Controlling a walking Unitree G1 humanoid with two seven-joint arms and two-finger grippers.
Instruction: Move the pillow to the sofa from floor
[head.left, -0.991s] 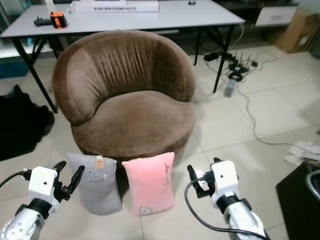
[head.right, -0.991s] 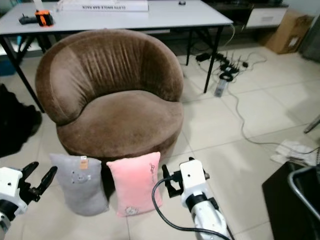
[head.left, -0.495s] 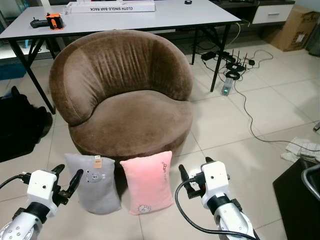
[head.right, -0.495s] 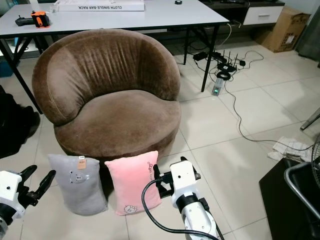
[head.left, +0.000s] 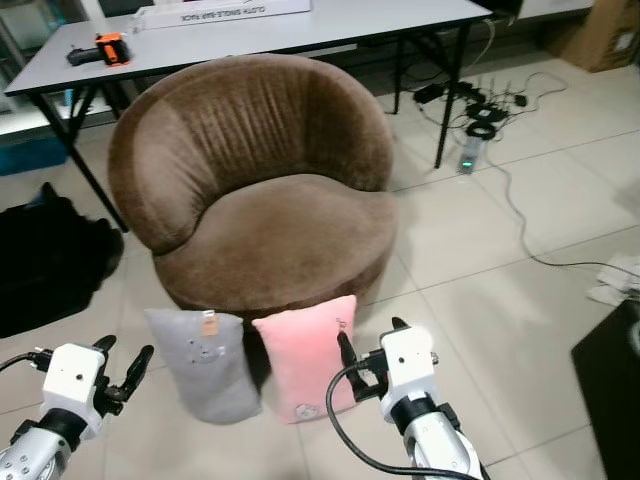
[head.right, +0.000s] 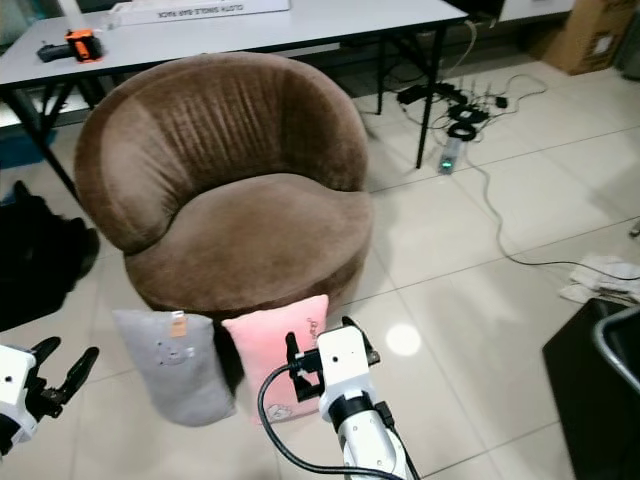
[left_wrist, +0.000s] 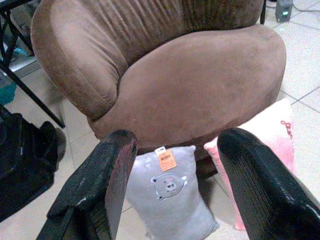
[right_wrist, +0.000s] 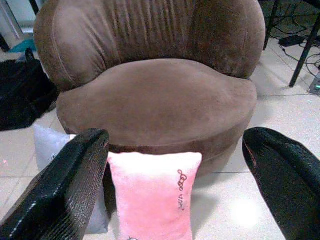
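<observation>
Two pillows stand upright on the tiled floor against the front of the round brown sofa (head.left: 270, 200): a grey one with an orange tag (head.left: 205, 365) and a pink one (head.left: 305, 360) to its right. My left gripper (head.left: 122, 362) hovers open just left of the grey pillow. The right gripper (head.left: 370, 345) is open too, close beside the pink pillow's right edge. Through the right wrist view the pink pillow (right_wrist: 155, 192) lies between the spread fingers (right_wrist: 65, 190). The left wrist view looks at the grey pillow (left_wrist: 170, 200) below the sofa seat (left_wrist: 200, 90).
A grey table (head.left: 250, 30) with an orange tool (head.left: 112, 47) stands behind the sofa. A black bag (head.left: 50, 260) lies on the floor at the left. Cables and a power strip (head.left: 470, 130) run at the right, near a black object (head.left: 610, 400).
The whole view has shifted as the camera moved. My right gripper now sits nearer the pink pillow's edge. Both grippers stay open and the pillows have not moved.
</observation>
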